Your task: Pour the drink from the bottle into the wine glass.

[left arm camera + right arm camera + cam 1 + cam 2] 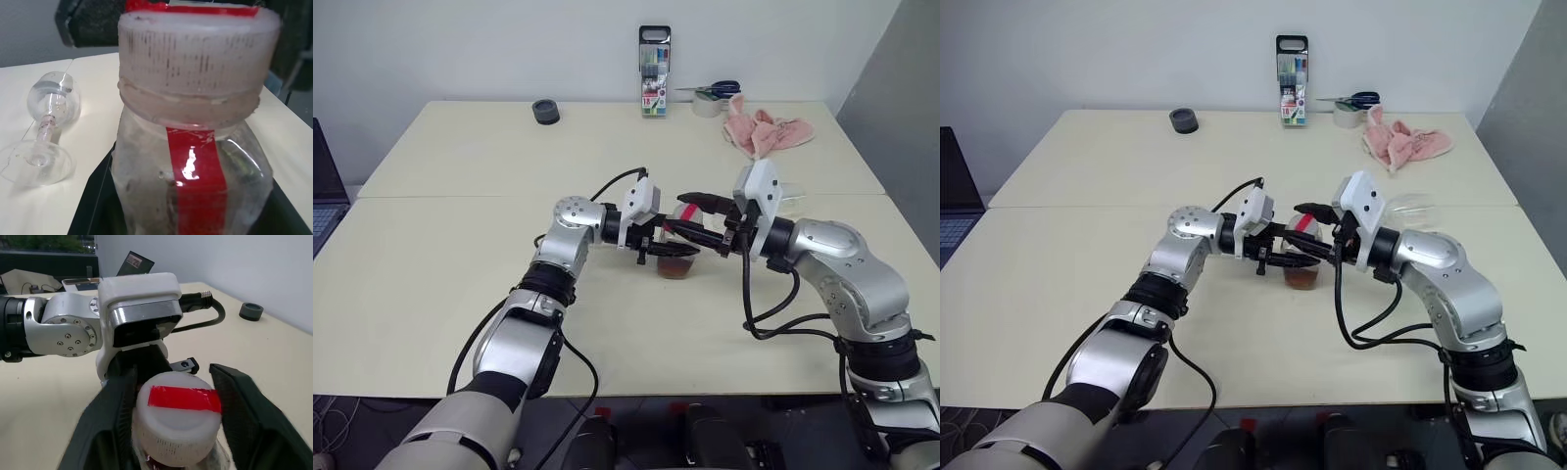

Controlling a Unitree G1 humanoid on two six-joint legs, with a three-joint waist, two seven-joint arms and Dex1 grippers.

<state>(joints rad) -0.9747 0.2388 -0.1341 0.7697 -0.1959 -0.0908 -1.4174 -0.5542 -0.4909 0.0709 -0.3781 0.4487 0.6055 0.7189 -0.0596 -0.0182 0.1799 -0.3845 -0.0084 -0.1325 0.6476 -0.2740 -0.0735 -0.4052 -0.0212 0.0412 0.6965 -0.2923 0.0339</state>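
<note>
The bottle [190, 161] is small, clear and squarish, with a red strip running up its side and across its pale pink-white cap [177, 423]. A little dark reddish-brown drink [677, 265] sits at its bottom. It stands at the middle of the cream tabletop [440, 284], between the two arms. The left end effector [668, 249] is clenched on the bottle's body, gripping it from the side. The right end effector [178, 411] has its two black fingers [247, 404] on either side of the cap; whether they press it or stand just off it cannot be told.

The wine glass [46, 125] lies on its side on the tabletop just beyond the right arm, clear, with a rounded bowl and round foot.

Along the far edge stand a marker case [654, 73], a dark round object [545, 111], scissors on a tape roll [713, 96] and a crumpled pink cloth [764, 130], all well apart from the bottle. A laptop [325, 196] shows at the left edge.
</note>
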